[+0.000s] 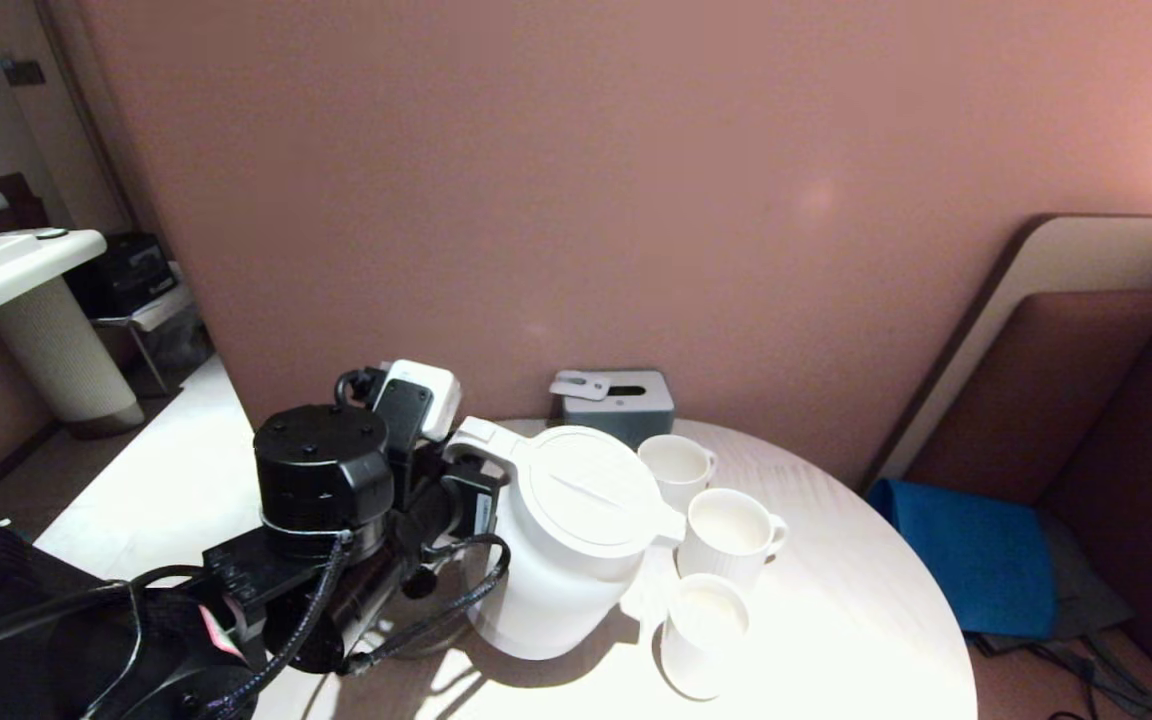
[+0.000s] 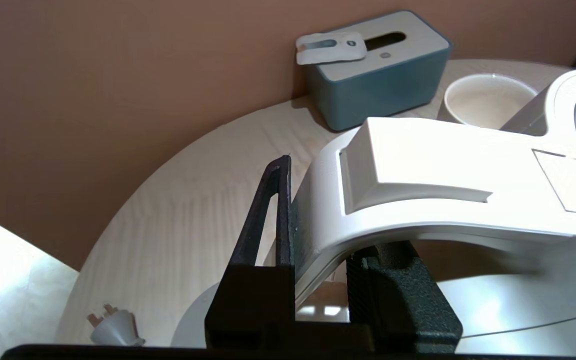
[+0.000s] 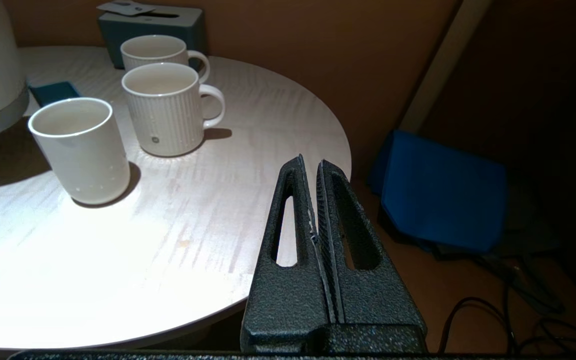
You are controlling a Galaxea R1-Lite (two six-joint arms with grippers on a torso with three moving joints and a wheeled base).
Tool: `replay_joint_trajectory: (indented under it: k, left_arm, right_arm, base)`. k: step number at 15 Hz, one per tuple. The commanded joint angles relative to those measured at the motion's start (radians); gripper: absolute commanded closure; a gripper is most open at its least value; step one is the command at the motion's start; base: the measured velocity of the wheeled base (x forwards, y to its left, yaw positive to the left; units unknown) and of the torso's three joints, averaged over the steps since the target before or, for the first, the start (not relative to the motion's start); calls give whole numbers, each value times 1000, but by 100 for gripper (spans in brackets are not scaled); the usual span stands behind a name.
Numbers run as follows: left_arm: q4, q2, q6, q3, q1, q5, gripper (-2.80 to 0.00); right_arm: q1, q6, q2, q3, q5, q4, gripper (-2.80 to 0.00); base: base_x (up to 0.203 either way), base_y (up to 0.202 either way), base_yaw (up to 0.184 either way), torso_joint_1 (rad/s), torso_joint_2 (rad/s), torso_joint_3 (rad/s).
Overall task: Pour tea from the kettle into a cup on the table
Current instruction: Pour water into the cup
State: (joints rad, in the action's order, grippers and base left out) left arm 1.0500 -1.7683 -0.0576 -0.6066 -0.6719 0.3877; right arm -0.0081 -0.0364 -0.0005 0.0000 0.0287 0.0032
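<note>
Three cups stand in a close row beside the kettle [image 1: 576,540] on the round table [image 1: 856,620]: a ribbed mug [image 1: 731,533] right at the spout, a plain cup [image 1: 701,633] nearer the robot, and a far mug [image 1: 676,468] toward the grey box [image 1: 618,402] at the wall. The left gripper [image 2: 318,240] pinches the kettle's loop handle, one finger on the outside and one inside the loop, and the kettle looks lifted and slightly tilted, spout toward the cups. No tea shows in the air or clearly in any cup. The risk is in the tight spacing — the spout sits between rims, so a small twist could send the stream onto the table or into the wrong cup, or the body could nudge the plain cup over. The handle is smooth plastic; a heavy kettle could swivel in the pinch. The right gripper [image 3: 313,200], fingers pressed together, hangs idle off the table's near edge.
</note>
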Motion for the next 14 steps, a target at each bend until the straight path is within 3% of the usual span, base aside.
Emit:
replay_joint_trajectory:
  k: [1,4,7,14]
  left_arm:
    - [7,-24,-29,2,-16,4,0]
    - [7,-38,-39,-6,-28,5,0]
    - [10,-57,-99,-7,-28,5,0]
    - [10,-77,-102,-45,-29,5,0]
  right_arm:
    - [-1,0,1,0,0,0,0]
    - [-1,0,1,0,0,0,0]
    - [-1,0,1,0,0,0,0]
    - [0,0,1,0,0,0,0]
  base:
    - [0,0,0,0,0,0]
    - [0,0,0,0,0,0]
    - [0,0,0,0,0,0]
    - [0,0,0,0,0,0]
